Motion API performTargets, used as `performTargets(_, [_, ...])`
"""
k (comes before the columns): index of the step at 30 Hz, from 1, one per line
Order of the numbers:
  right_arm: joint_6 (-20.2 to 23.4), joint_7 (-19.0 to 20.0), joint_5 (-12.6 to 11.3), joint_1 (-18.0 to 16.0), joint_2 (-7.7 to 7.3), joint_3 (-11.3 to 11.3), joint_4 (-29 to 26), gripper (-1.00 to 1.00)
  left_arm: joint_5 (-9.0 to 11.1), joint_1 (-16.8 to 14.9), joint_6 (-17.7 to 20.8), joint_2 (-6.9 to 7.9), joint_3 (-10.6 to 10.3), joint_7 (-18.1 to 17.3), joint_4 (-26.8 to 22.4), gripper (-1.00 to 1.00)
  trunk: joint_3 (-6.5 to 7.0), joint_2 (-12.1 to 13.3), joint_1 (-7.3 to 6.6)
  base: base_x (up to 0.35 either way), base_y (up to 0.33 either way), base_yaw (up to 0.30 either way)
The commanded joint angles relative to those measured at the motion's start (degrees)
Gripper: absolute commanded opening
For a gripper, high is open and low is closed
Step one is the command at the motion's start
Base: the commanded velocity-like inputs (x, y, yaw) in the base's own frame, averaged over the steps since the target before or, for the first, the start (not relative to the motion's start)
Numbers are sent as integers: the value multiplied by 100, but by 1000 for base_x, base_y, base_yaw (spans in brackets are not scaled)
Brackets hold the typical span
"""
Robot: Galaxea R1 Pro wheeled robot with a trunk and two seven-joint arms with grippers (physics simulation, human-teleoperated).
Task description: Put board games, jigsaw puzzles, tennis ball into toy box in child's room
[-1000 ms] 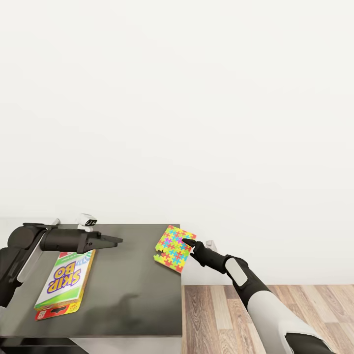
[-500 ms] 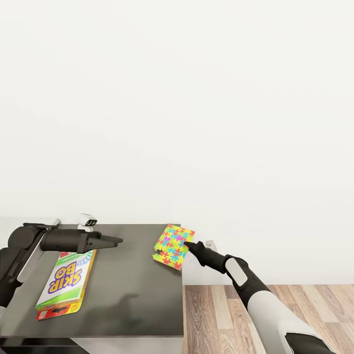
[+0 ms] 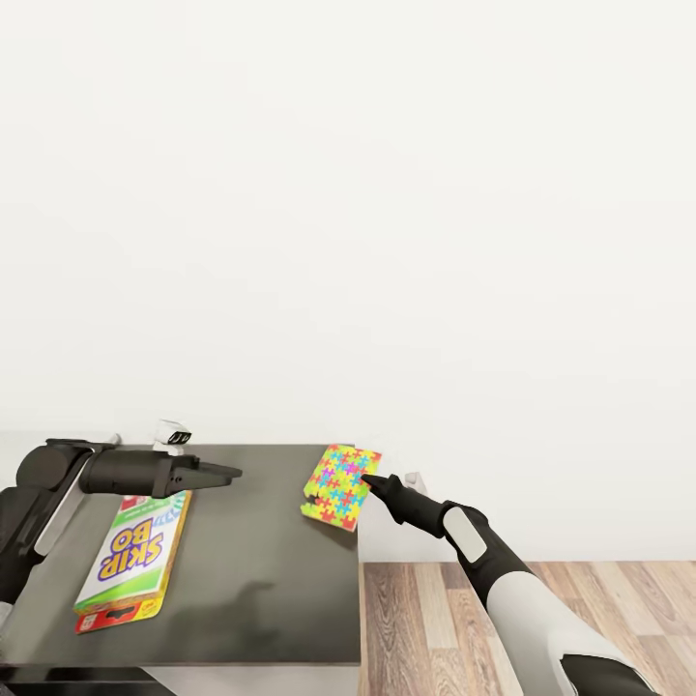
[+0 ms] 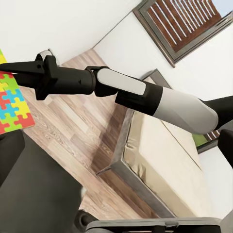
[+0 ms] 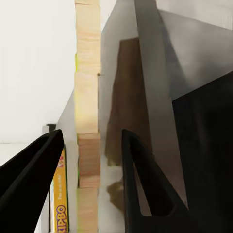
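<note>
A jigsaw puzzle with a bright multicoloured lid is held just above the far right corner of the dark grey table. My right gripper is at its right edge. In the right wrist view its fingers stand apart, with the puzzle's pale side gripped between them. A Skip-Bo board game lies flat at the table's left. Above its far end my left gripper hovers open and holds nothing. The left wrist view has the puzzle at its edge. The toy box and tennis ball are out of view.
A white wall rises right behind the table. Wood-plank floor lies beyond the table's right edge. The left wrist view looks past my right arm to the beige bed and a window.
The puzzle has turned slightly, its right corner drawing in toward the table. My right gripper has slid a little along its edge. The left arm has stayed put.
</note>
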Motion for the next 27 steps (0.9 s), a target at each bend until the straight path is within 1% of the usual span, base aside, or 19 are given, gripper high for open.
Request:
performTargets(1, [43, 1, -7, -3, 7, -37, 0, -100, 0, -2, 61, 6, -11, -21, 1, 100, 13, 38, -23, 0, 0, 0])
performTargets(27, [47, -28, -15, -3, 18, -54, 0, -100, -43, -6, 66, -11, 15, -21, 1, 100, 480, 1081, -594, -1, 0, 0])
